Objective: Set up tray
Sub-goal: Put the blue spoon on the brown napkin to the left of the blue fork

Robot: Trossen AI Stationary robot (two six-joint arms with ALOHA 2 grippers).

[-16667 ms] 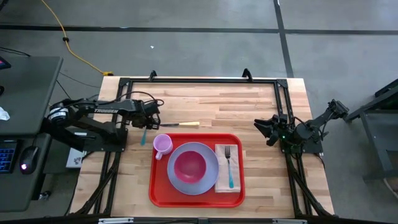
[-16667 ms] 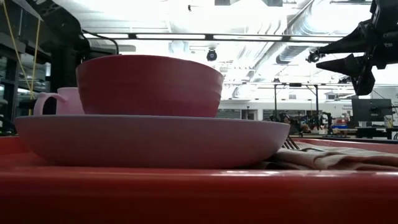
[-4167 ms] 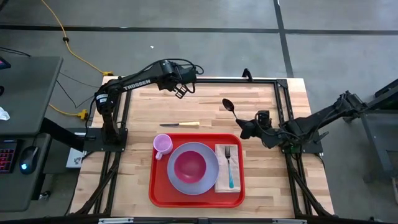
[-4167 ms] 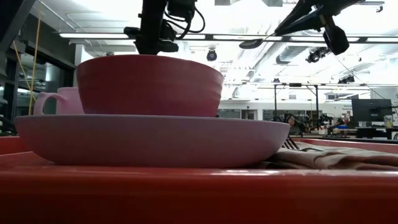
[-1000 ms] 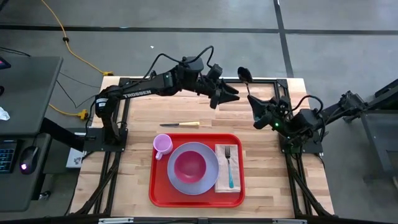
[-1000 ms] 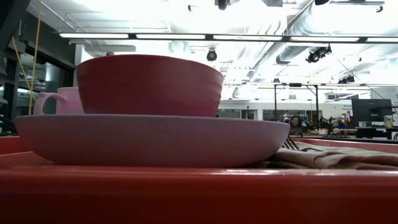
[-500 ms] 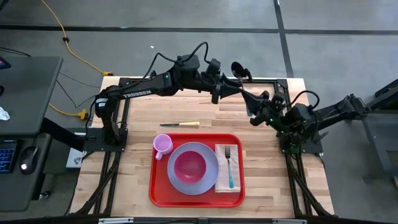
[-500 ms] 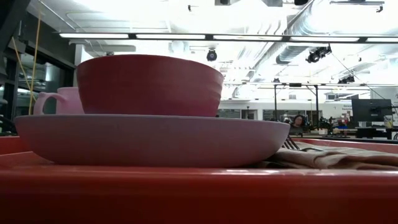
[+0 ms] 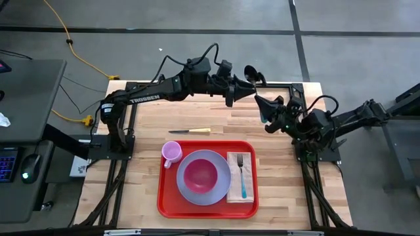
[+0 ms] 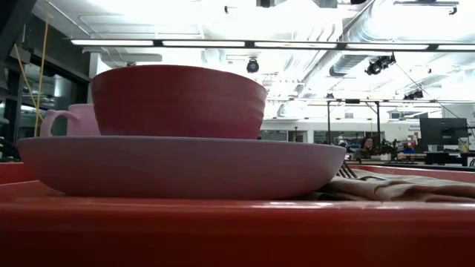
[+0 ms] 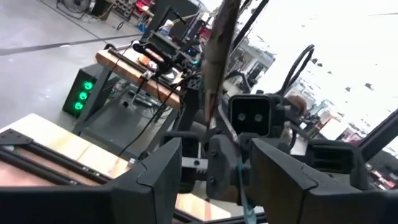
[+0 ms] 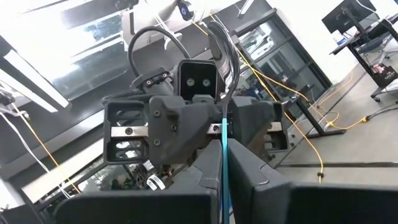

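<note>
My right gripper (image 9: 262, 108) is high over the table's far right part. It is shut on a spoon with a teal handle and a dark bowl (image 9: 252, 72). My left gripper (image 9: 251, 88) reaches in from the left and faces it. It is open, with its fingers (image 11: 165, 171) on either side of the spoon's stem (image 11: 217, 56); I see no touch. The red tray (image 9: 167, 203) lies at the table's near middle. It holds a plate (image 9: 223, 190) with a red bowl (image 9: 200, 175), a pink cup (image 9: 171, 152), and a tan napkin (image 9: 252, 190) with a fork (image 9: 242, 174). My right gripper pinches the spoon's teal handle (image 12: 224, 149) between its two fingers (image 12: 261, 186). It comes from the table's right and points toward the far left. The spoon sticks out past the fingertips, bowl end (image 12: 217, 40) away from them. It is lifted clear of the table.
A knife (image 9: 190, 131) lies on the bare wood just beyond the tray's far rim. A black frame (image 9: 210, 84) runs along the table's far edge and both sides. In the low view the bowl (image 10: 178, 100), plate (image 10: 178, 167) and tray rim (image 10: 223, 237) fill the foreground.
My left gripper has moved toward the far edge and toward the right gripper, and its open fingers now stand around the spoon's stem. My right gripper has shifted a little toward the far left with the spoon. Everything on the tray has stayed where it was.
</note>
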